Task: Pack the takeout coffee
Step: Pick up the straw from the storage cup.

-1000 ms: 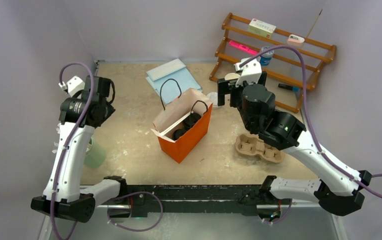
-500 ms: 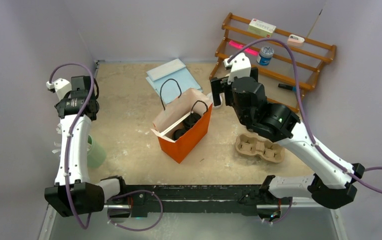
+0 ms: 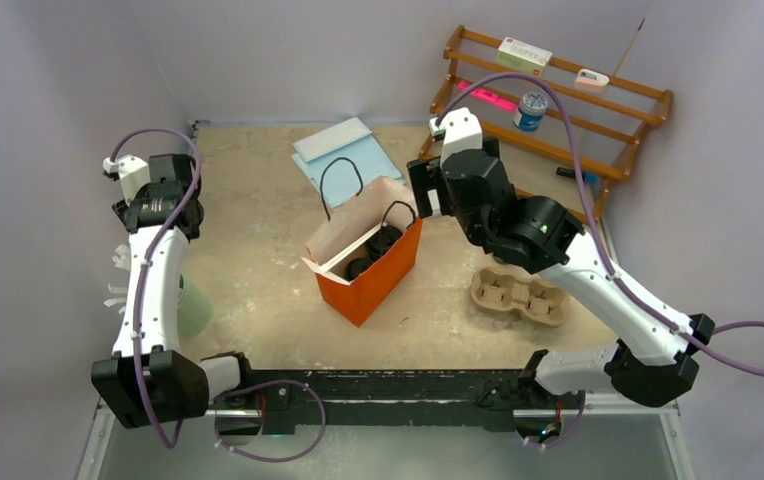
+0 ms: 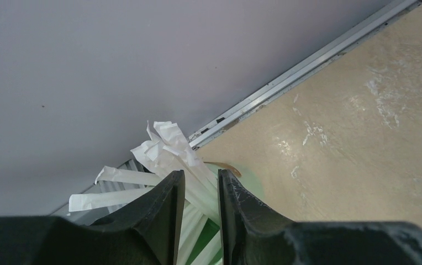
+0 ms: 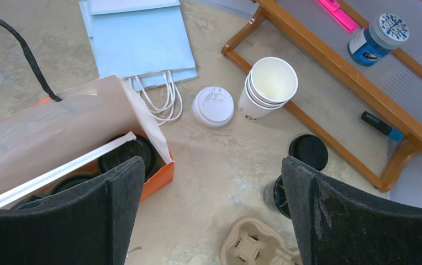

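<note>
Remaining: black cup (image 5: 275, 200) and black lid (image 5: 308, 152), right of orange bag (image 3: 373, 272); lidded cups (image 5: 128, 158) inside it. Right gripper (image 5: 211, 172), wide, beside bag: a misaligned descent could topple the cup. Left gripper (image 4: 198, 185), narrow, far left of bag; hold unclear.

Soft, even light — soft, faint shadows

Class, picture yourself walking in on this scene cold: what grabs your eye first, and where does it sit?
The orange paper bag standing in the middle stands out, with black lidded cups inside it. The right end effector hangs wide open by the bag's far right corner, and a wooden rack fills the back right corner. At the left edge, white wrapped straws poke from a green cup.
</note>
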Controlling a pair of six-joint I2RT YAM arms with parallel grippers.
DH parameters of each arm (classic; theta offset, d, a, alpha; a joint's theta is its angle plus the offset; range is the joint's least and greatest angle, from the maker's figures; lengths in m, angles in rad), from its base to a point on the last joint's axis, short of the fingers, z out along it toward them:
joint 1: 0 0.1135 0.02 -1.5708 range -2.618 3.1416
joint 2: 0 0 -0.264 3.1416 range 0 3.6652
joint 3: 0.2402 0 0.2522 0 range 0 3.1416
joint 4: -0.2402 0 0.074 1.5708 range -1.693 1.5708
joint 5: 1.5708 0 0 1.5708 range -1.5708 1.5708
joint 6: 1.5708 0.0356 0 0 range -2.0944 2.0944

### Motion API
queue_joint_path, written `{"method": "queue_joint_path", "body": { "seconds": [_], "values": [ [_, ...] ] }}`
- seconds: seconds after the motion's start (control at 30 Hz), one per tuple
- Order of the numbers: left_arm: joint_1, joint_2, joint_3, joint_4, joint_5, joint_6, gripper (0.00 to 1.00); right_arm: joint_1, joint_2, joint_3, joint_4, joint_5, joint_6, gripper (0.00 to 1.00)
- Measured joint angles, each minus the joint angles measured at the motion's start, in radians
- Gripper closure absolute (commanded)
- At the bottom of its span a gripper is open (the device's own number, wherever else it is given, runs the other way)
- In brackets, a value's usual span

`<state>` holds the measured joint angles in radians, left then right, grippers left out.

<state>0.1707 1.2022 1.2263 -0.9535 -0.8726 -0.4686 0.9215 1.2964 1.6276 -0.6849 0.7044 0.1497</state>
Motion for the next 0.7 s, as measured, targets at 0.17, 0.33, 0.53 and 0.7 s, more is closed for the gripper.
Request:
{"method": "queue_joint_path", "body": {
  "seconds": [0.17, 0.33, 0.53, 0.7],
  "values": [
    [0.01, 0.023, 0.0, 0.028, -0.023, 0.018, 0.7, 0.0, -0.001, 0.006, -0.006, 0.0, 0.0, 0.05],
    [0.026, 0.032, -0.001, 0.045, -0.029, 0.021, 0.7, 0.0, -0.001, 0.006, -0.005, 0.001, -0.005, 0.04],
    [0.042, 0.044, -0.008, 0.062, -0.032, 0.027, 0.7, 0.0, -0.001, 0.006, -0.002, -0.001, -0.018, 0.04],
    [0.054, 0.046, -0.029, 0.073, -0.036, 0.035, 0.73, 0.0, -0.001, 0.006, 0.008, -0.001, -0.023, 0.04]
  ]
}}
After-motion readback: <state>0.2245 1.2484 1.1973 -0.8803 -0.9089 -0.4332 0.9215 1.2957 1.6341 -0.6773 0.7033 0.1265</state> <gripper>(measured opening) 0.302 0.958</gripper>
